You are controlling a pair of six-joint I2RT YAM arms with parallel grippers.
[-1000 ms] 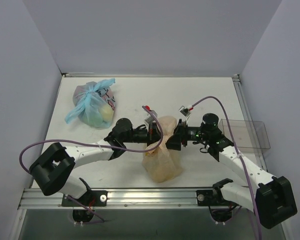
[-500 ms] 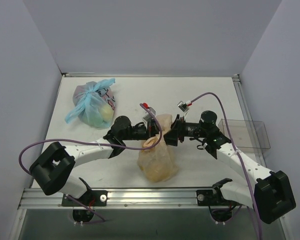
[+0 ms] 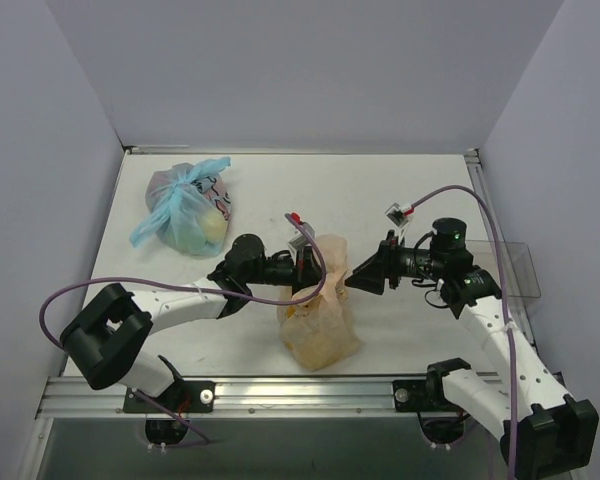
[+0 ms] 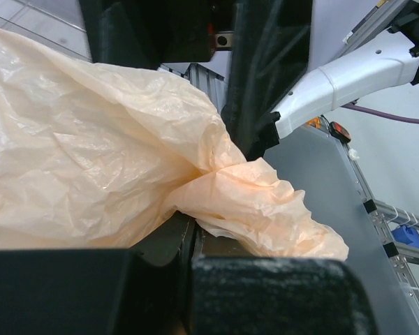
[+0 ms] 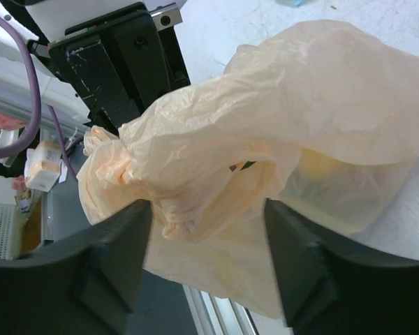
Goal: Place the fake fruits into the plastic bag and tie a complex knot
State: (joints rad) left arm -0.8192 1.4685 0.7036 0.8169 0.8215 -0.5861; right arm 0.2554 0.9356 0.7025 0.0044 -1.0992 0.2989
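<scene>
The peach-orange plastic bag [image 3: 320,320] sits on the table between the two arms, its top drawn up. My left gripper [image 3: 306,268] is shut on a pinched fold of the bag [image 4: 216,174], its jaws [image 4: 192,241] pressed together. The knot [image 5: 173,213] is a twisted bunch hanging from the bag's top. My right gripper [image 5: 208,234] is open, with the knot showing between its spread fingers [image 5: 119,258] and not clamped. In the top view the right gripper [image 3: 356,281] sits just right of the bag. A yellowish fake fruit [image 5: 325,174] shows dimly through the film.
A clear bag with light-blue tied handles [image 3: 185,212] and a yellow-green fruit inside lies at the back left. A clear plastic box [image 3: 502,270] stands at the right edge. Walls close in the table on three sides.
My right gripper has drawn back to the right, away from the bag's top, and its arm has swung outward. The left gripper has kept its hold, and the bag has shifted slightly.
</scene>
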